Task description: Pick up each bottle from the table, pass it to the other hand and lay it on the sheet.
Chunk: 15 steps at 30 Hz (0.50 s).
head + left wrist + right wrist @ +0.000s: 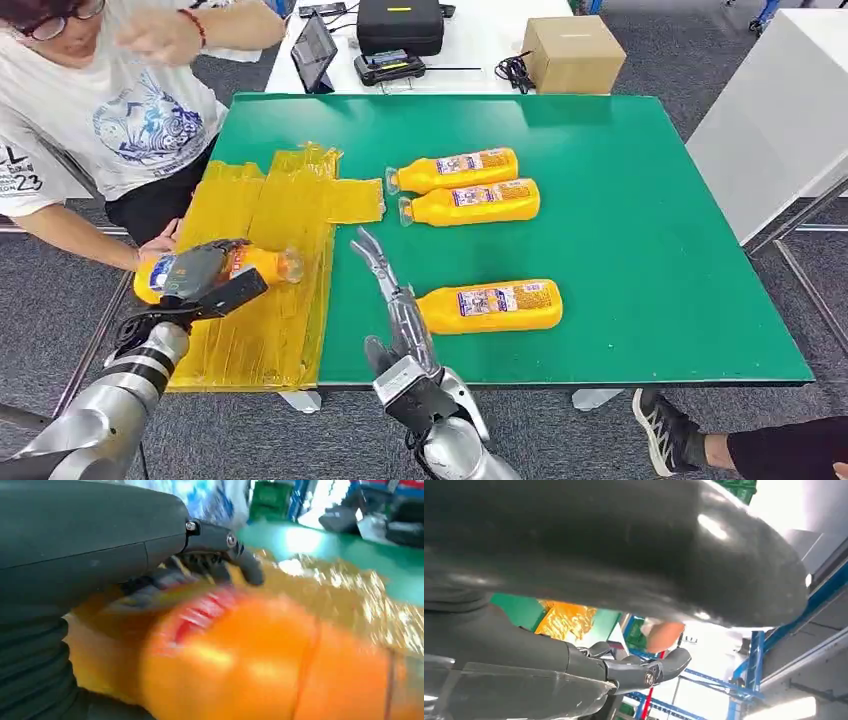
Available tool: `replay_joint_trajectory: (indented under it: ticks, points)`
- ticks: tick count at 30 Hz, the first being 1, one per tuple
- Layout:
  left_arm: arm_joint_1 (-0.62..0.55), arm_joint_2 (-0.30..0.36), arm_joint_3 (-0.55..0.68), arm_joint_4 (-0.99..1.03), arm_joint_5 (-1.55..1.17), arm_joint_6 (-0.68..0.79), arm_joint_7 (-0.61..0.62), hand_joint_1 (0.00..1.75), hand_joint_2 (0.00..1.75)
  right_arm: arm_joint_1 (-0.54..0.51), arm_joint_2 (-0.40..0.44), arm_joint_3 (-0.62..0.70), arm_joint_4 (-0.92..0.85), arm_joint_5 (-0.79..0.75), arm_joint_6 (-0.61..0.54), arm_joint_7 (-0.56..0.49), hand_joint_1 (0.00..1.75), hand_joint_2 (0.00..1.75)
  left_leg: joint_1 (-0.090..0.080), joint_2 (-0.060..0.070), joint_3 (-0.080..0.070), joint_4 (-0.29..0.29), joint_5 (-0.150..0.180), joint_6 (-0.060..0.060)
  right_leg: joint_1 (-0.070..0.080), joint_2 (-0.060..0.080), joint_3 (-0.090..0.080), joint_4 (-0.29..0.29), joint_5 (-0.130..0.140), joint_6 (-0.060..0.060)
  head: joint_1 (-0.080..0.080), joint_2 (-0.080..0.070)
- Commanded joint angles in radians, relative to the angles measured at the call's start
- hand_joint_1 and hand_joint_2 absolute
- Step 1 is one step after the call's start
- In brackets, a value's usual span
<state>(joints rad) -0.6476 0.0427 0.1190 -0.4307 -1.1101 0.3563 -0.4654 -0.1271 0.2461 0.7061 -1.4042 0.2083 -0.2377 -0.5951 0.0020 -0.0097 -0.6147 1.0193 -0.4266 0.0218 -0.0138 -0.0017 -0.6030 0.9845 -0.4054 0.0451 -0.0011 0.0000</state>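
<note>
My left hand (205, 280) grips an orange bottle (262, 264) over the left part of the yellow sheet (270, 215), its clear cap pointing right. Up close in the left wrist view, the same bottle (280, 665) lies blurred under my fingers (220, 545). My right hand (392, 300) is raised above the table's front edge with fingers stretched out and nothing in it; its fingers (644, 672) appear in the right wrist view too. Just right of that hand lies another orange bottle (490, 306). Two more bottles (455, 170) (472, 203) lie side by side further back.
The green table (640, 200) has bare room on its right half. A person (110, 110) sits at the left edge, one hand (158, 245) resting by the sheet near my left hand. Behind, a white table carries a cardboard box (572, 52), a black case and a tablet.
</note>
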Motion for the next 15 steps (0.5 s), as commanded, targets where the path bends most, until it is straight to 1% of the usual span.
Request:
replay_joint_trajectory:
  ticks: [1, 4, 5, 6, 8, 9, 12, 13, 15]
  points:
    - [0.019, -0.028, -0.026, 0.024, -0.008, -0.007, 0.013, 0.0, 1.75, -0.018, 0.011, -0.001, 0.078, -0.025, 0.011, 0.004, 0.0, 0.0, 0.0, 0.0, 0.003, -0.001, -0.001, -0.001, 0.0, 0.0, 0.003, -0.001, -0.001, -0.001, 0.0, 0.0]
    - [0.028, -0.018, -0.046, 0.029, -0.02, 0.011, 0.017, 0.0, 1.75, -0.018, 0.01, -0.007, 0.079, -0.03, 0.015, 0.005, 0.0, 0.0, 0.001, 0.001, 0.006, -0.001, -0.002, -0.002, 0.001, 0.001, 0.005, -0.001, -0.002, -0.002, 0.0, 0.0]
    - [0.035, -0.009, -0.066, 0.029, -0.038, 0.02, 0.019, 0.0, 1.75, -0.017, 0.012, -0.011, 0.083, -0.036, 0.019, 0.009, 0.0, 0.0, 0.0, 0.001, 0.002, -0.001, -0.001, -0.001, 0.0, 0.001, 0.002, -0.001, 0.0, -0.001, 0.0, 0.0]
    - [0.038, -0.009, -0.061, 0.033, -0.032, 0.017, 0.022, 0.0, 0.0, -0.017, 0.011, -0.011, 0.085, -0.036, 0.02, 0.009, 0.0, 0.0, 0.001, 0.002, 0.005, -0.002, -0.001, -0.001, 0.001, 0.001, 0.004, -0.001, -0.001, -0.002, 0.0, 0.0]
    - [0.042, -0.009, -0.067, 0.033, -0.039, 0.025, 0.029, 0.0, 0.0, -0.016, 0.014, -0.015, 0.088, -0.042, 0.02, 0.011, 0.0, 0.0, 0.0, 0.001, 0.003, -0.001, -0.001, -0.001, 0.0, 0.001, 0.002, -0.001, 0.0, -0.001, 0.0, 0.0]
    - [0.042, -0.009, -0.067, 0.033, -0.039, 0.025, 0.029, 0.0, 0.0, -0.016, 0.014, -0.015, 0.088, -0.042, 0.02, 0.011, 0.0, 0.0, 0.001, 0.002, 0.005, -0.001, -0.001, -0.001, 0.001, 0.001, 0.005, -0.001, -0.001, -0.002, 0.0, 0.0]
    - [0.042, -0.009, -0.067, 0.033, -0.039, 0.025, 0.029, 0.0, 0.0, -0.016, 0.014, -0.015, 0.088, -0.042, 0.02, 0.011, 0.0, 0.0, 0.001, 0.001, 0.003, -0.001, -0.001, -0.001, 0.001, 0.001, 0.003, -0.001, 0.0, -0.001, 0.0, 0.0]
    - [0.04, -0.01, -0.068, 0.033, -0.039, 0.024, 0.03, 0.0, 0.0, -0.017, 0.014, -0.015, 0.088, -0.042, 0.02, 0.011, 0.0, 0.0, 0.001, 0.002, 0.005, -0.001, -0.001, -0.001, 0.001, 0.001, 0.004, -0.001, -0.001, -0.002, 0.0, 0.0]
    - [0.04, -0.01, -0.068, 0.033, -0.039, 0.024, 0.03, 0.0, 0.0, -0.017, 0.014, -0.015, 0.088, -0.042, 0.02, 0.011, 0.0, 0.0, 0.0, 0.001, 0.003, -0.001, 0.0, -0.001, 0.0, 0.001, 0.002, -0.001, 0.0, -0.001, 0.0, 0.0]
